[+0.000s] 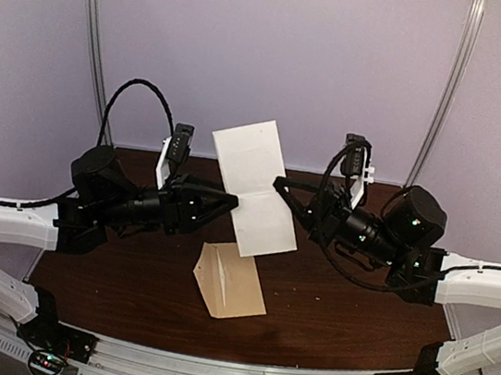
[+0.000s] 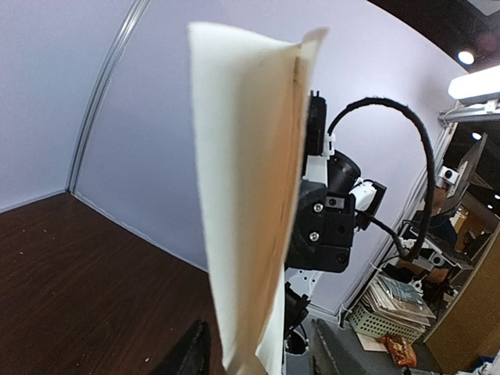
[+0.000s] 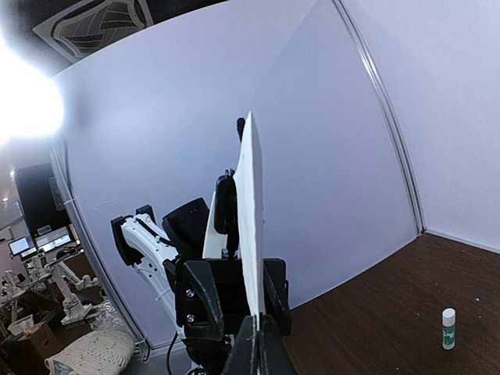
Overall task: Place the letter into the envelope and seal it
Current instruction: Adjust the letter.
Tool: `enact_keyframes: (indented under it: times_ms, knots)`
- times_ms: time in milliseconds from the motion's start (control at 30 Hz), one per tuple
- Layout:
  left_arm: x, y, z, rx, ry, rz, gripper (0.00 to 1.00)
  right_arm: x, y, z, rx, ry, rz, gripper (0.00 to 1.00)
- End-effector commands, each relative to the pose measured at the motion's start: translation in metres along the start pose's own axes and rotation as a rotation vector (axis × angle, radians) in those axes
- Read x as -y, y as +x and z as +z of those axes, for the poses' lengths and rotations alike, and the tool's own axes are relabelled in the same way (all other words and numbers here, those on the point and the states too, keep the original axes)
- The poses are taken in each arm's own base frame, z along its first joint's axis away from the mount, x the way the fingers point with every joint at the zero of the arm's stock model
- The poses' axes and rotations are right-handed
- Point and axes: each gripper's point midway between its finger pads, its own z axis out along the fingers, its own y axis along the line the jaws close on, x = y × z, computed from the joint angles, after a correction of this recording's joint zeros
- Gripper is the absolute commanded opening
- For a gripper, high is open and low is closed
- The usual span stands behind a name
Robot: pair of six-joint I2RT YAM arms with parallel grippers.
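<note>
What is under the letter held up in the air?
Below it, the tan envelope lies flat on the dark table. The table part directly behind the letter is covered, so unseen.

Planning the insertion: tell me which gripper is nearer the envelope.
Left. The left gripper hangs raised just beyond the far edge of the envelope; the right gripper, pinching the letter, is farther back and to the right.

The top camera looks down from above and behind onto the whole worktop (image 1: pixel 337 302). Both wrist cameras sit very near the raised letter (image 1: pixel 254 179), which all views share. The left one faces the right arm (image 2: pixel 324 226), and the right one faces the left arm (image 3: pixel 199 226).
</note>
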Motion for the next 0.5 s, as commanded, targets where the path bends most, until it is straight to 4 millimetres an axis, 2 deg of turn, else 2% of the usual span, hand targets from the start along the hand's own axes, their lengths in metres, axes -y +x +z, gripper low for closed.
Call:
enact_keyframes:
  times_ms: [0, 200, 367, 467]
  knots:
    - [0.0164, -0.0205, 0.0023, 0.066, 0.062, 0.021, 0.37, -0.0091, -0.0192, 0.0044, 0.064, -0.021, -0.008, 0.00]
    - [0.0172, -0.0224, 0.0032, 0.076, 0.069, 0.018, 0.21, -0.0065, -0.0135, 0.0058, 0.048, -0.015, -0.006, 0.00]
    - [0.0162, -0.0209, 0.0047, 0.071, 0.071, 0.011, 0.13, -0.0059, -0.0131, 0.0061, 0.046, -0.010, -0.011, 0.00]
    - [0.0161, -0.0193, 0.0060, 0.065, 0.077, 0.005, 0.12, -0.0052, -0.0138, 0.0058, 0.048, -0.007, -0.014, 0.00]
